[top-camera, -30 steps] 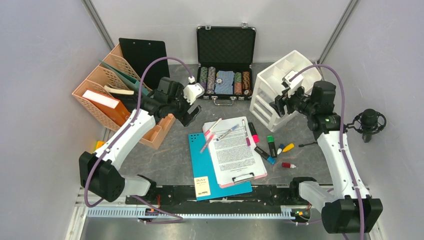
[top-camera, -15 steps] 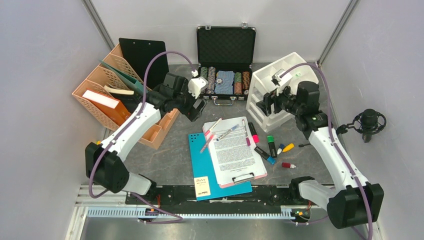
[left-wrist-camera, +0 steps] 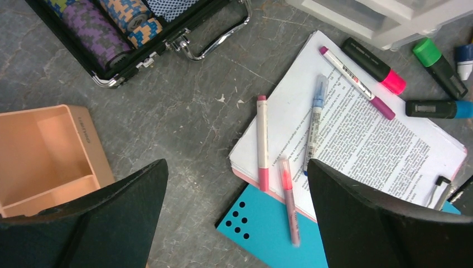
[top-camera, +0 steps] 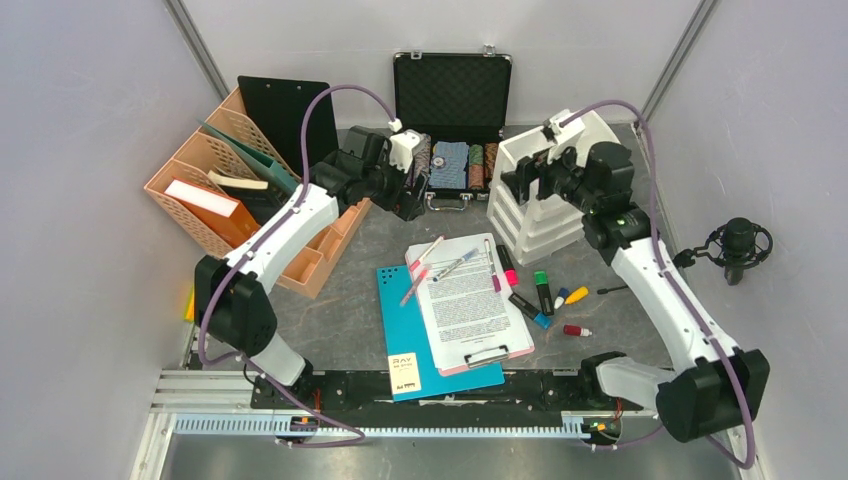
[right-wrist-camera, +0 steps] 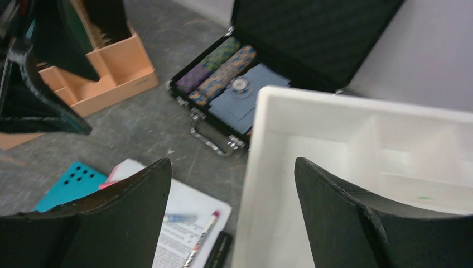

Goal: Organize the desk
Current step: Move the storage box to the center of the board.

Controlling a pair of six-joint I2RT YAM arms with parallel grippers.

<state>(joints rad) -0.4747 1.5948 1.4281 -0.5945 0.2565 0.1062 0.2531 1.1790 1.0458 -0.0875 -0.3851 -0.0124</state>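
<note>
The desk is a dark grey mottled top. On it lie a pink clipboard with printed paper, a teal notebook, pens and several highlighters. My left gripper is open and empty, above the desk between the orange organizer and the black case. In the left wrist view it hangs over bare desk, with a pink pen and pink highlighter just beyond. My right gripper is open and empty at the left edge of the white drawer unit, also in the right wrist view.
An open black case with poker chips stands at the back centre. An orange file organizer with folders stands at the left. A black microphone sits at the right wall. Small coloured caps lie right of the clipboard.
The left gripper has moved back and right, toward the case. The right gripper has moved left and back, over the left edge of the white drawer unit. Both stay open.
</note>
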